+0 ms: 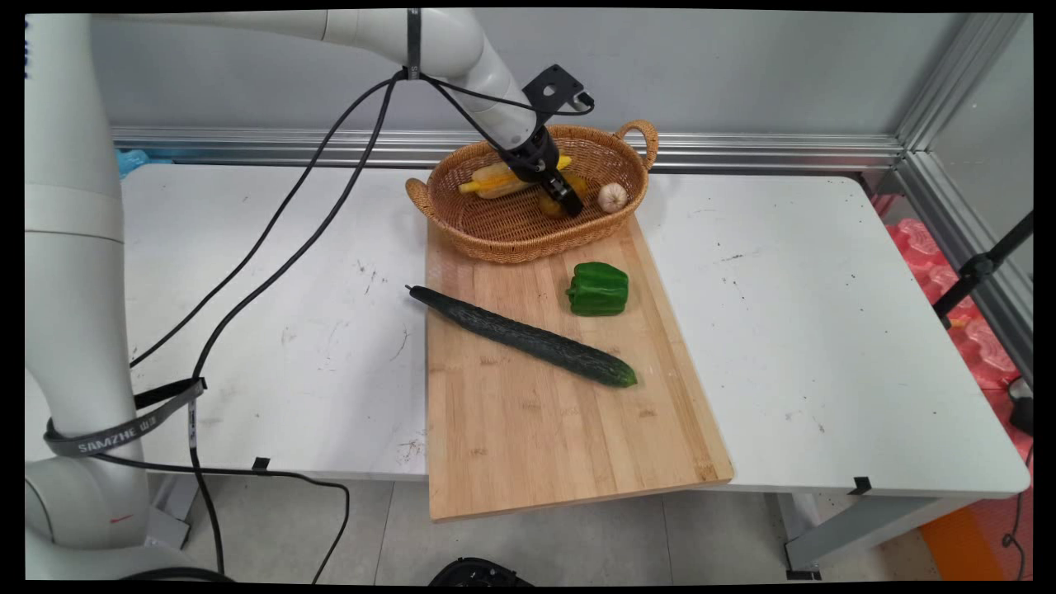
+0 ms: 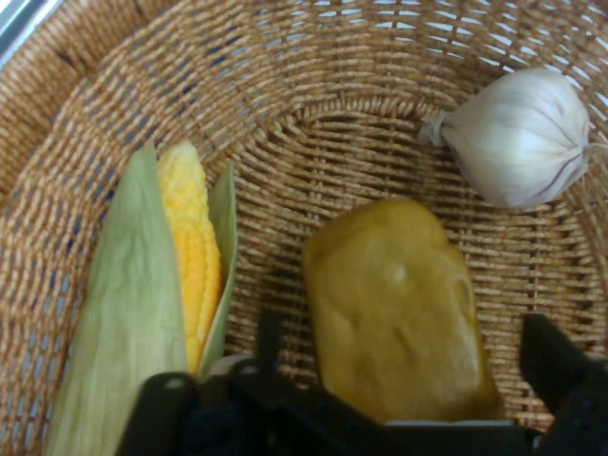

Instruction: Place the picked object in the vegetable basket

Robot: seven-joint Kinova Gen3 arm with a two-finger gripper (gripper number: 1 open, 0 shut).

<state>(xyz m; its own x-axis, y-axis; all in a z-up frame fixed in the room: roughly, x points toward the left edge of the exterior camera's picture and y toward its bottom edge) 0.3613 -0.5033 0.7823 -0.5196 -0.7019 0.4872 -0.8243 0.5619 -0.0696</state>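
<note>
My gripper (image 1: 569,202) reaches down into a woven basket (image 1: 495,247) at the far end of a wooden cutting board (image 1: 561,429). It is open, its two fingers standing either side of a yellow-brown blocky vegetable (image 2: 394,304) on the basket floor (image 2: 332,76), with a small gap on each side. In the main view that vegetable (image 1: 548,205) is mostly hidden by the hand. An ear of corn (image 2: 185,247) in its green husk lies to the left, and a garlic bulb (image 2: 518,133) rests beyond to the right.
On the board lie a long dark cucumber (image 1: 528,337), set diagonally, and a green bell pepper (image 1: 598,289). Corn (image 1: 495,177) and garlic (image 1: 612,196) flank the hand in the basket. Black cables hang from the arm over the table's left half.
</note>
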